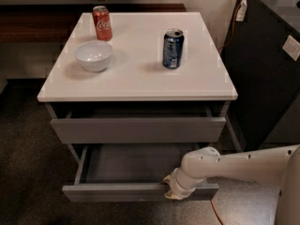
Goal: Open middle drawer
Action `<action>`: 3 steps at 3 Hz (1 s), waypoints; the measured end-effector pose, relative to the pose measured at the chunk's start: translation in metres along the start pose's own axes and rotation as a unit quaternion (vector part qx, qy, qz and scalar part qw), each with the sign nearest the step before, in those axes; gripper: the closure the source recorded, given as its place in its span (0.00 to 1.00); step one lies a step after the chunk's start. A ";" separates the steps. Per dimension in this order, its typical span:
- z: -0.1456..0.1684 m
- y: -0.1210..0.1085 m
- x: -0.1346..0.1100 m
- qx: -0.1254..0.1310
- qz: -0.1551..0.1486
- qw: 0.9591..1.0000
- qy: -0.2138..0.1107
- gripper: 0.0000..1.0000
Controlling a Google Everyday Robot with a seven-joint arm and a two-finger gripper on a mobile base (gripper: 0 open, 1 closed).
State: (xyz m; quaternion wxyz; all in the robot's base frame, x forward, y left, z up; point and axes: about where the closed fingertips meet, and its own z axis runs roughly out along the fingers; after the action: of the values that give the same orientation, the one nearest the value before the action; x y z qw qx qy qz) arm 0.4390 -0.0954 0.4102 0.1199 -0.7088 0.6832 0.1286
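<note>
The tool (pixel 171 191) sits on the front panel of the pulled-out middle drawer (pixel 126 165); whether it grips cannot be told.

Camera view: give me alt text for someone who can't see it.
The gripper sits at the front edge of the pulled-out middle drawer, below another drawer front. On the cabinet top stand a red can, a white bowl and a blue can.
</note>
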 end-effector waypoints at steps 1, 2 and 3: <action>0.000 0.000 0.000 0.000 0.000 1.000 0.000 1.00; 0.003 0.023 0.000 -0.017 0.003 1.000 -0.006 0.75; 0.003 0.023 0.000 -0.017 0.003 1.000 -0.006 0.53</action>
State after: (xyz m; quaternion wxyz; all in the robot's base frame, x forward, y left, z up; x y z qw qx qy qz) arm 0.4156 -0.0951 0.4074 0.1117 -0.7078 0.6823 0.1452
